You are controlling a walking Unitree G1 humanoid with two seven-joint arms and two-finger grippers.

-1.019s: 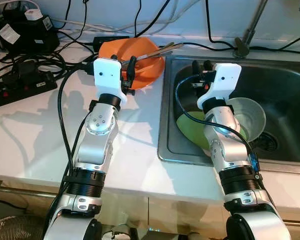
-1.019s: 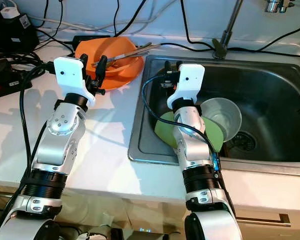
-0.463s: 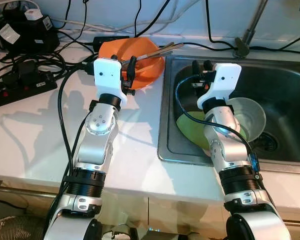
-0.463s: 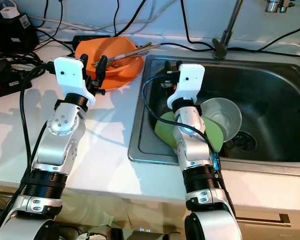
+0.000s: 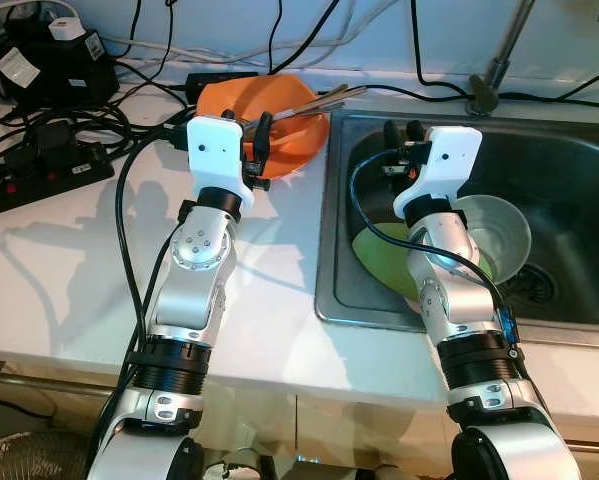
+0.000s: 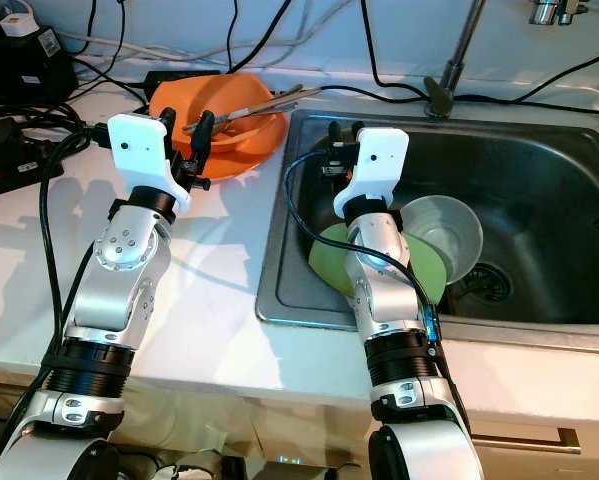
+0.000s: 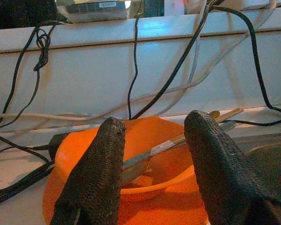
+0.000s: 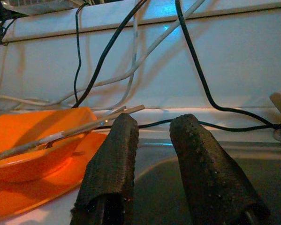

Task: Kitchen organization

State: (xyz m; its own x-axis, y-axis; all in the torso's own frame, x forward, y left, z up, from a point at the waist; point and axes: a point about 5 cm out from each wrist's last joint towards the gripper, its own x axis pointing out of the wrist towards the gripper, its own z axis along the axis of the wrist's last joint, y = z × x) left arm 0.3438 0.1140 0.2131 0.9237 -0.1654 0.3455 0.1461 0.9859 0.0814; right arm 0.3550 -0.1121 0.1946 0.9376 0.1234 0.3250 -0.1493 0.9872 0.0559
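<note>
Sink basin (image 5: 569,170) runs off the frame edge, and the right arm covers much of the green plate (image 5: 379,255) lying in it, with a clear bowl (image 5: 499,235) tipped beside the plate. Up on the white tabletop (image 5: 59,250), an orange bowl (image 5: 294,135) sits on an orange plate (image 7: 145,211) just beside the sink; how many metal utensils (image 6: 244,108) rest across it is hard to tell. The left pincer (image 7: 154,154) hovers in front of that bowl, fingers spread wide, empty. The right pincer (image 8: 152,154) hangs over the sink, a narrow gap between its fingers, holding nothing. Cables (image 5: 69,130) tangle behind.
</note>
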